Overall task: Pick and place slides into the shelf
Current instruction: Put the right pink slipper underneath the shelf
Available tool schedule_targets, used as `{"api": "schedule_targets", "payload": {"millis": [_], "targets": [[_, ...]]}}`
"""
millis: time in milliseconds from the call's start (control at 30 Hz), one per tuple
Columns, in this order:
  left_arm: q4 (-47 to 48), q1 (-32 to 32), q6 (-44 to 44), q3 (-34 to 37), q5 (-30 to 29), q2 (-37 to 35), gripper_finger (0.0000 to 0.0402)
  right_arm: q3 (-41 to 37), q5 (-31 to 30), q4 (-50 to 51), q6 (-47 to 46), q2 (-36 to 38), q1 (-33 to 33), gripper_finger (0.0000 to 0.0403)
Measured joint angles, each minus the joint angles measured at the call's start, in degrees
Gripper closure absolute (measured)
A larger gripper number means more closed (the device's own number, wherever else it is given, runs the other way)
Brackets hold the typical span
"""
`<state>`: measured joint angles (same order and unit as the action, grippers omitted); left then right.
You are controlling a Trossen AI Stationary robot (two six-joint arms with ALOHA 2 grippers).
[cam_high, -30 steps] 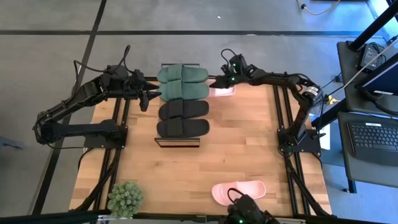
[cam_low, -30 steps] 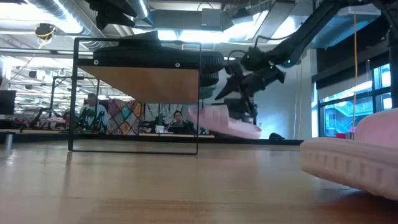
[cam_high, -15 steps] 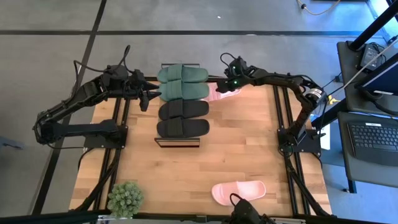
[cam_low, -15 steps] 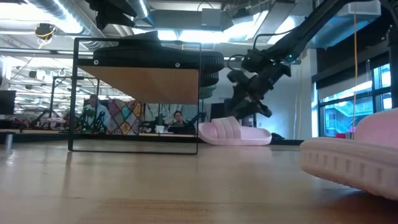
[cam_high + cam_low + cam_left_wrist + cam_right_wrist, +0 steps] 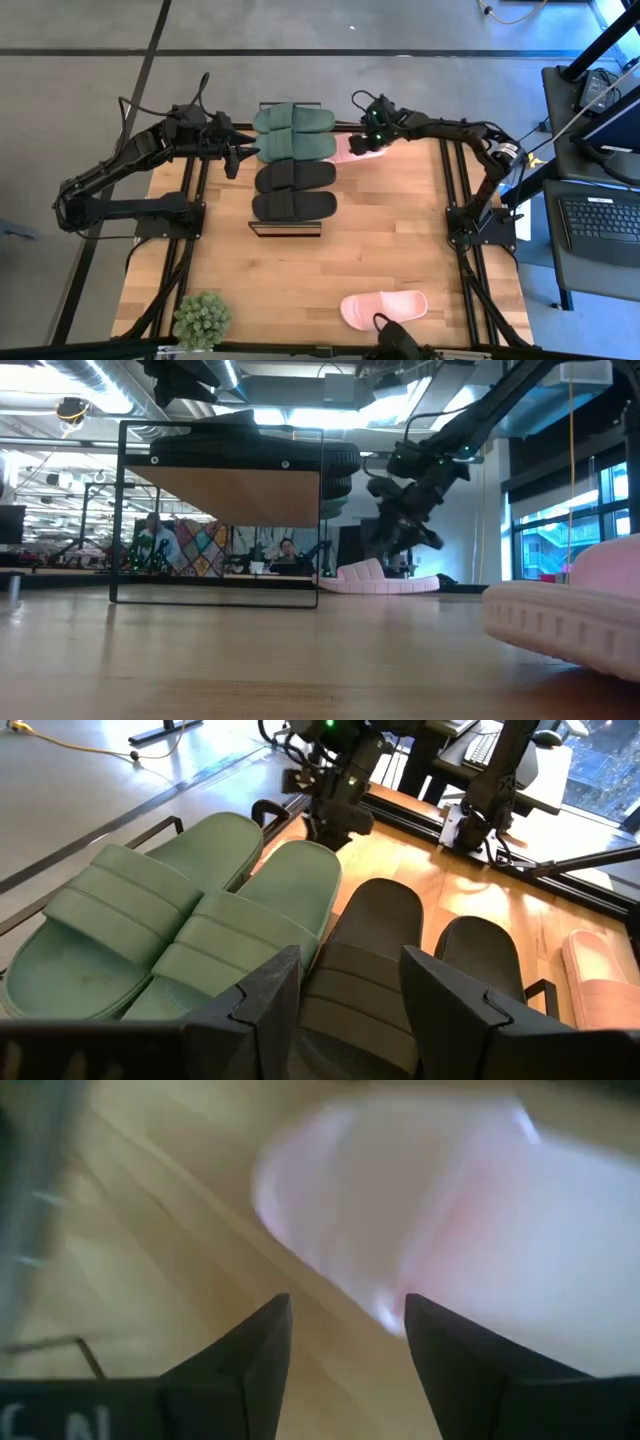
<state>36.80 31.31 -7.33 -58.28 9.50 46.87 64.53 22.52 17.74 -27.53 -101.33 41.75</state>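
Observation:
The shelf (image 5: 285,230) stands at the table's far middle; its wooden top (image 5: 240,495) carries a dark green pair of slides (image 5: 293,133) and a black pair (image 5: 293,190). One pale pink slide (image 5: 345,151) lies flat on the table just right of the shelf, and also shows in the low view (image 5: 385,580). My right gripper (image 5: 366,140) hangs open just above it, its fingers (image 5: 262,1350) apart with the pink slide (image 5: 450,1210) ahead. The other pink slide (image 5: 383,305) lies near the front edge. My left gripper (image 5: 240,153) is open and empty at the shelf's left side, facing the green slides (image 5: 180,920).
A small green potted plant (image 5: 202,318) stands at the near left corner. Black arm frames run along the table's left and right sides (image 5: 465,220). Bare tabletop lies between the shelf and the near pink slide.
My right gripper has brought the pink slide down. The slide hung tilted below the fingers a second ago; it now lies flat on the table beside the shelf's right end, and the gripper stands above it.

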Motion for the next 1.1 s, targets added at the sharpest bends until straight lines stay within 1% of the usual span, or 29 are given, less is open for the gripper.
{"api": "schedule_targets", "payload": {"millis": [67,133,200,333,400,567,1100], "targets": [[0.00,0.00,0.00,0.00,0.00,-0.01,0.0237,-0.04,-0.97,5.45,2.88,0.33,1.14,0.0206],[0.00,0.00,0.00,0.00,-0.02,0.00,0.0237,-0.08,-4.68,9.86,5.47,1.01,2.47,0.0206],[0.00,0.00,0.00,0.00,-0.02,-0.02,0.0237,-0.10,-7.03,9.95,7.15,2.26,3.78,0.0206],[0.00,0.01,0.00,0.00,-0.03,-0.02,0.0237,0.60,-5.98,9.85,10.67,5.89,5.78,0.0206],[0.00,0.02,0.00,0.00,-0.04,-0.01,0.0237,1.26,-6.02,12.94,13.34,7.52,6.93,0.0206],[0.00,0.02,0.00,0.00,-0.07,-0.01,0.0237,1.47,-8.84,19.37,17.29,9.30,9.91,0.0206],[0.00,0.02,0.00,0.00,-0.04,-0.02,0.0237,1.47,-8.96,19.40,20.53,9.03,10.59,0.0206]]}}
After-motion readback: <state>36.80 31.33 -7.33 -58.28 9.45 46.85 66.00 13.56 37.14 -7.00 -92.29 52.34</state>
